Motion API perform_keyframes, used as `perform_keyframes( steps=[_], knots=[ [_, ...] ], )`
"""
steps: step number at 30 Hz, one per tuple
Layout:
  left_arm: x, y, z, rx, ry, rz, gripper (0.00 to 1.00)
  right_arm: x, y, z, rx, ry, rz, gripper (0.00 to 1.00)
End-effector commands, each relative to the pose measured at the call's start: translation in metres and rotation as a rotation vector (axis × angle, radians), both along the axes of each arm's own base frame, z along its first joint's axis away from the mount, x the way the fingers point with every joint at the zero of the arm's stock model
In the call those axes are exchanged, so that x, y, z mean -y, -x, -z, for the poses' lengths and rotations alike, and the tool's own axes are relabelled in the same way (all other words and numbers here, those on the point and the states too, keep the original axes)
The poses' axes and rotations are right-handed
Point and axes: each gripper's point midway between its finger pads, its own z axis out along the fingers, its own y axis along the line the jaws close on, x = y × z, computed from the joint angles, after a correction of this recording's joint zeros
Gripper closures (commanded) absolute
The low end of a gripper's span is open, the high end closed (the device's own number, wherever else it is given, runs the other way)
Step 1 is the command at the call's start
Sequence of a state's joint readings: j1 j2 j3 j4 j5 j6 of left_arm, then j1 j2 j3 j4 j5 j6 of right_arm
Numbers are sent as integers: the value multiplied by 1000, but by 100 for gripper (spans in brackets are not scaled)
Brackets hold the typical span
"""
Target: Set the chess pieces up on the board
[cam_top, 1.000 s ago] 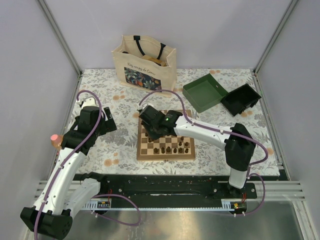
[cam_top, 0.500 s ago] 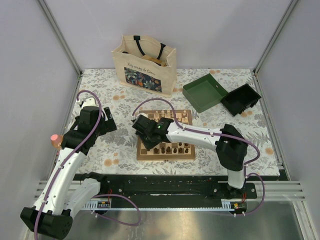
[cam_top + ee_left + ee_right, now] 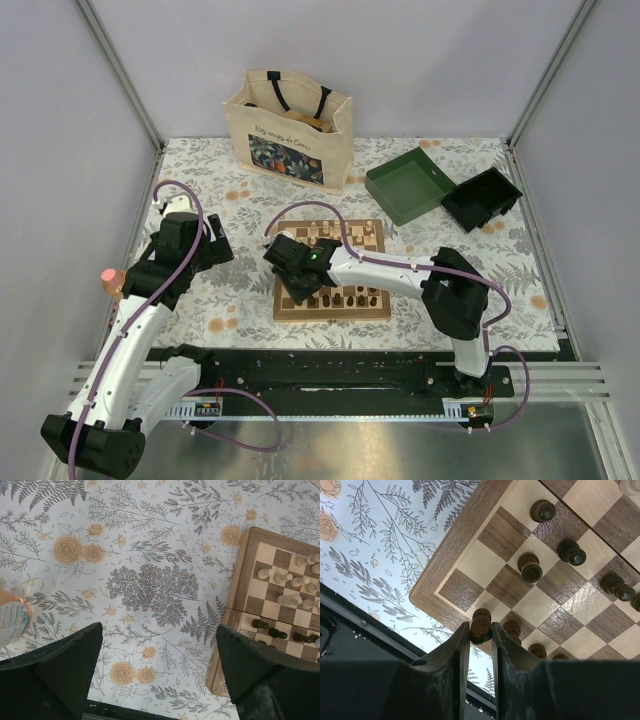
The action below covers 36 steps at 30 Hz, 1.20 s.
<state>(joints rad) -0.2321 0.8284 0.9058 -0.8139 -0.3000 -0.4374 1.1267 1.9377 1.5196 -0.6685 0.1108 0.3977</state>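
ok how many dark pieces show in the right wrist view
7 dark pieces clearly: one held in the right end effector, two beside its fingers, four farther out on the board. Others may be hidden by the fingers or frame edge.

The right hand point(image 3: 480, 630) covers part of the top of the dark piece point(image 3: 481, 620) it grips; two other pieces point(image 3: 512, 628) just beside the hand are half hidden; the board point(image 3: 461, 535) is cropped.

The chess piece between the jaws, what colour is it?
Dark brown; the chess piece shows best in the right wrist view.
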Motion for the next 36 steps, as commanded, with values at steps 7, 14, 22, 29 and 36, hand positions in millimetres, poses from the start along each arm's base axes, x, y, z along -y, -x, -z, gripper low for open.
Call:
perform_keyframes(
  steps=[7,14,22,29,36],
  knots=[
    [1,-7,-4,33,4,5,1,-6,3,7,1,-4,-9,75],
    [1,-6,-4,34,7,7,1,-6,3,4,4,-10,-17,64],
    [1,-6,-4,34,7,7,1,-10,5,-13,13,-50,-40,52],
    [1,-6,-5,37,6,5,1,-13,-7,-66,110,-133,-48,46],
    [1,-6,-5,38,8,7,1,3,-35,-63,148,-96,24,44]
  ],
)
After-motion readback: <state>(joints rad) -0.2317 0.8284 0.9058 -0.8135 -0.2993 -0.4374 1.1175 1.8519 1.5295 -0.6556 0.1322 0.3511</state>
